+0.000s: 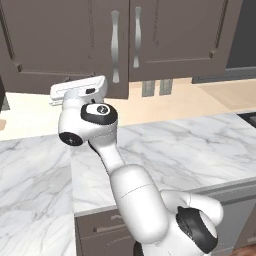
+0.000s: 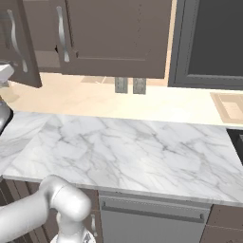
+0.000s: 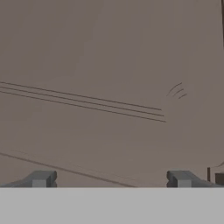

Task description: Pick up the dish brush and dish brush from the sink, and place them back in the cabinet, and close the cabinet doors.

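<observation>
The cabinet's two grey-brown doors fill the top of the left base view. The left door with its wavy silver handle hangs lower in the picture than the right door. In the right base view the left door stands swung out from the cabinet, while the right door lies flush. My white hand is raised close to the left door's lower edge. In the hand view, my gripper is open, pointing straight at the door panel, nothing between its fingertips. The dish brushes and the sink are out of view.
A white marble counter runs below the cabinet, with a cream backsplash and a pair of outlets. A dark-panelled unit stands to the right. A drawer front and a grey appliance front sit under the counter.
</observation>
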Available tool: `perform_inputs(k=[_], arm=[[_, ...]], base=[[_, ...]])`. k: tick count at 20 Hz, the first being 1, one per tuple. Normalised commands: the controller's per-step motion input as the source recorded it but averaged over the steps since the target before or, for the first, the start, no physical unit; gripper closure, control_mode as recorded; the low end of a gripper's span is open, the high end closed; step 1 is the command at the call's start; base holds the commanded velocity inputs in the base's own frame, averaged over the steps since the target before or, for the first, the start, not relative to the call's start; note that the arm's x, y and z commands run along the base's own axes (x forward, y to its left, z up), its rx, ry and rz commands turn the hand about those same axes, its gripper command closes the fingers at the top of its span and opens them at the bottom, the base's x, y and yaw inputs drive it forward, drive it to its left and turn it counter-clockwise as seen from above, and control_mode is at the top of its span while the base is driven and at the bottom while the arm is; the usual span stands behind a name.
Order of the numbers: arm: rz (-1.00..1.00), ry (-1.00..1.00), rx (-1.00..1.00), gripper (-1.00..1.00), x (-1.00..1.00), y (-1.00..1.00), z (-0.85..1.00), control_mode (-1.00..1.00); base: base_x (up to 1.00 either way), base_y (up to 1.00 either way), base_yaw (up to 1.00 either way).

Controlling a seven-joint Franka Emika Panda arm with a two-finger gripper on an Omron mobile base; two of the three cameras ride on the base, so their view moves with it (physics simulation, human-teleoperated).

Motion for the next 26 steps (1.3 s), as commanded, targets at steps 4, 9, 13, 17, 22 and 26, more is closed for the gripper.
perform_inputs(k=[4, 9, 13, 17, 22, 26], arm=[[0.01, 0.00, 0.02, -1.00, 0.34, -0.26, 0.00, -1.00], [0.02, 0.00, 0.02, -1.00, 0.31, -0.22, 0.00, -1.00], [0.03, 0.00, 0.01, -1.00, 0.24, -0.17, 0.00, -1.00], [0.03, 0.00, 0.01, -1.00, 0.31, -0.23, 0.00, -1.00], [0.04, 0.00, 0.01, -1.00, 0.31, -0.20, 0.00, -1.00], [0.05, 0.00, 0.00, -1.00, 0.26, -0.18, 0.00, -1.00]], base=[[0.00, 0.00, 0.00], [0.00, 0.00, 0.00], [0.00, 0.00, 0.00], [0.00, 0.00, 0.00], [0.00, 0.00, 0.00], [0.00, 0.00, 0.00]])
